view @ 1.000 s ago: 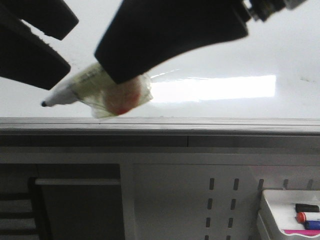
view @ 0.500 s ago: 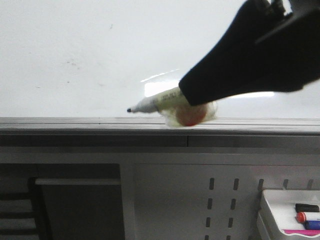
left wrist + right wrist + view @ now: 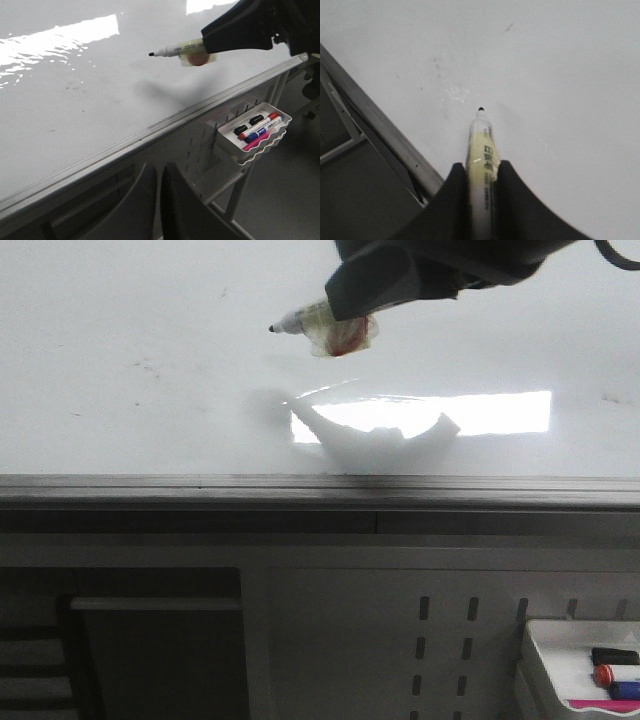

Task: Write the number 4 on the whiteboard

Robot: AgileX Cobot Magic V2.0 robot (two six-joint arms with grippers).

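The whiteboard [image 3: 120, 300] is a glossy white board with faint dark smudges and a grey edge strip [image 3: 300, 486]. No black lines of the number 4 show on it. My right gripper [image 3: 372, 292] is shut on a marker [image 3: 300, 318] wrapped in yellowish tape. The black tip [image 3: 272, 329] points left and hangs above the board, clear of its own shadow. In the right wrist view the marker [image 3: 481, 150] sits between my fingers [image 3: 457, 195]. My left gripper [image 3: 161, 200] is shut and empty, below the board's front edge. It is out of the front view.
A small white tray [image 3: 235, 150] with several markers hangs on the perforated panel under the board's right end; it also shows in the front view [image 3: 535, 660]. A bright rectangular glare [image 3: 500, 412] lies on the board.
My right gripper has carried the marker rightward along the board's near edge, then farther in over the board. The marker stays gripped throughout.
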